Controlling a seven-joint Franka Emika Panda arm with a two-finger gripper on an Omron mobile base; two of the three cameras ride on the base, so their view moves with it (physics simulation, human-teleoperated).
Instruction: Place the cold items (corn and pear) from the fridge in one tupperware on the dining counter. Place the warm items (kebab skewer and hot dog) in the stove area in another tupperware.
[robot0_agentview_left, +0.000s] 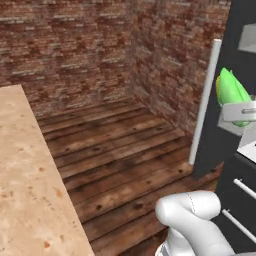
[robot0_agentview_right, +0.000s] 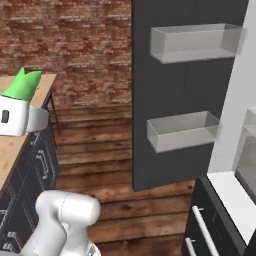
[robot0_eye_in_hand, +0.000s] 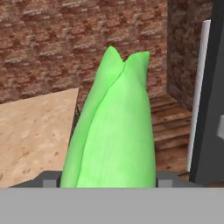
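My gripper (robot0_eye_in_hand: 107, 180) is shut on the corn (robot0_eye_in_hand: 114, 131), a bright green pointed cob that stands up between the fingers. The same corn (robot0_agentview_left: 231, 90) hangs in the air in front of the dark fridge (robot0_agentview_left: 235, 45), and from the other side the corn (robot0_agentview_right: 23, 82) pokes up out of the white hand (robot0_agentview_right: 12, 116) over the end of the dining counter (robot0_agentview_right: 11, 147). The light wood dining counter (robot0_agentview_left: 22, 175) stretches along the left. The fridge door (robot0_agentview_right: 185, 90) stands open. The pear, kebab skewer, hot dog and tupperware are out of view.
Two clear door bins (robot0_agentview_right: 192, 42) (robot0_agentview_right: 182, 130) jut from the open fridge door, and its silver bar handle (robot0_agentview_left: 205, 100) stands upright. Dark drawers (robot0_agentview_left: 240, 200) sit at the lower right. Brick walls close the far corner behind a wooden floor (robot0_agentview_left: 120, 150).
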